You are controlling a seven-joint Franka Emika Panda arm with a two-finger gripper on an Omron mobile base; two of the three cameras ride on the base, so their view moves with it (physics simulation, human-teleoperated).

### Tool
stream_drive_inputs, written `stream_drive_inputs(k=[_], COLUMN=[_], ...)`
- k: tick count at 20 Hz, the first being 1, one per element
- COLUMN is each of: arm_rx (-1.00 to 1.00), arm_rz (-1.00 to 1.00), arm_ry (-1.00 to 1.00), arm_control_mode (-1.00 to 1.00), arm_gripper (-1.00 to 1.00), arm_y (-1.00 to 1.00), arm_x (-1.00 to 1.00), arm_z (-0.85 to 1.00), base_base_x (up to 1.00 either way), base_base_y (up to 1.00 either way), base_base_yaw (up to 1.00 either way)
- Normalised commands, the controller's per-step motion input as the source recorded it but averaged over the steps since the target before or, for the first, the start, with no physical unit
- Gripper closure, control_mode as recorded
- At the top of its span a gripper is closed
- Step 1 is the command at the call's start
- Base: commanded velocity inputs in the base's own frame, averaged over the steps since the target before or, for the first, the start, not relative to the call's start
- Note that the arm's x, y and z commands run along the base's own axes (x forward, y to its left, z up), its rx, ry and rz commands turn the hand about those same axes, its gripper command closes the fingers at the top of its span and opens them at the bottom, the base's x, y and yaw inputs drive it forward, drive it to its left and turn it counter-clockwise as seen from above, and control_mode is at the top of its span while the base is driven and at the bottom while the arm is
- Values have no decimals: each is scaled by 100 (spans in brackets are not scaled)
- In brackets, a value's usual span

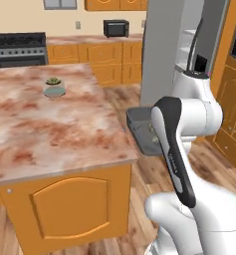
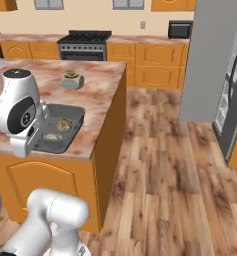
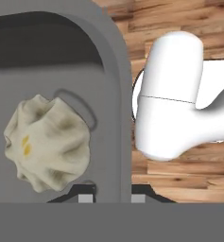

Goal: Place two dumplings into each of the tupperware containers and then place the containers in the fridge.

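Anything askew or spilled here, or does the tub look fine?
The dark tupperware container hangs in the air beside the island's edge, off the counter, pincer straddling its rim. Both dumplings sit inside; nothing spilled.

dark grey container [image 3: 113, 94], tan-olive dumpling [image 3: 47, 142], marbled pink counter [image 1: 40, 124]

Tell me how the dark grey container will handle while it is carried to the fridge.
The dark grey container looks rigid, with a raised rim, so it probably won't flex. Held by one wall, it may tilt. The dumplings lie loose inside and could slide if it tips.
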Motion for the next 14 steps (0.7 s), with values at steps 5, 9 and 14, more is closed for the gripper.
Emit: stream_drive_inputs(k=[5,9,14], arm_rx=[0,0,0], arm_rz=[0,0,0], arm_ry=[0,0,0], arm_control_mode=[100,100,100], arm_gripper=[100,100,100], arm_y=[0,0,0], arm_x=[0,0,0], arm_z=[0,0,0], base_base_x=[23,48,87], base_base_y=[-100,-100,-81], base_base_yaw=[0,0,1])
